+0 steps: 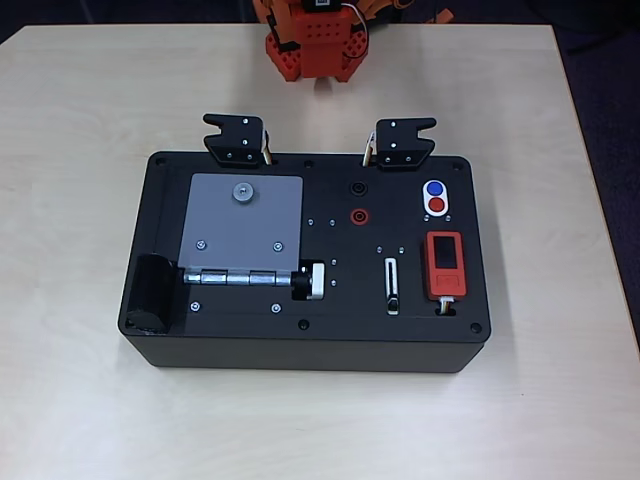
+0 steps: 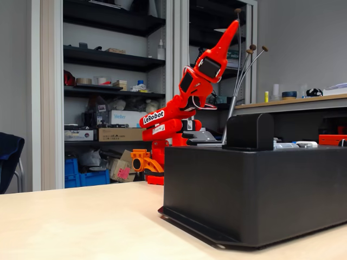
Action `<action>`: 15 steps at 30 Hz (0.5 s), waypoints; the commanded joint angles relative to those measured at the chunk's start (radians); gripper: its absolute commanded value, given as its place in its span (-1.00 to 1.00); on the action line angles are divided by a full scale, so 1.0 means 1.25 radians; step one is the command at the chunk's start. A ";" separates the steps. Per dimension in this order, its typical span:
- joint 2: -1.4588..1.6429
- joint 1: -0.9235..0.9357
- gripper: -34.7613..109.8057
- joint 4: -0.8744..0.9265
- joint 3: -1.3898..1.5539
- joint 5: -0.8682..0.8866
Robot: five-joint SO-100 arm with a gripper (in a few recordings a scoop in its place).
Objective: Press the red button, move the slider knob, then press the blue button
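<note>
In the overhead view a black box (image 1: pixel 300 345) lies on the pale table. The red button (image 1: pixel 436 205) and the blue button (image 1: pixel 434 187) share a white oval at the box's upper right, blue farther back. The slider knob (image 1: pixel 393 301) is a dark stub at the near end of a white-rimmed slot. In the fixed view the red arm stands folded behind the box (image 2: pixel 260 195). Its gripper (image 2: pixel 232 27) points up and to the right, high above the box, fingers together with nothing held. The box top is hidden from this side.
On the box top are a grey hinged plate (image 1: pixel 240 225), a white-and-black cylindrical knob (image 1: pixel 312 281), a red socket (image 1: pixel 357 215) and a red device with a black screen (image 1: pixel 444 264). Two black clamps (image 1: pixel 237 138) hold the far edge. Bare table surrounds the box.
</note>
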 commanded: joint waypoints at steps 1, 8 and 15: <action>0.002 -0.020 -0.52 -0.079 0.006 0.037; 0.001 -0.013 -0.52 -0.259 0.055 0.120; 0.001 -0.031 -0.52 -0.476 0.056 0.306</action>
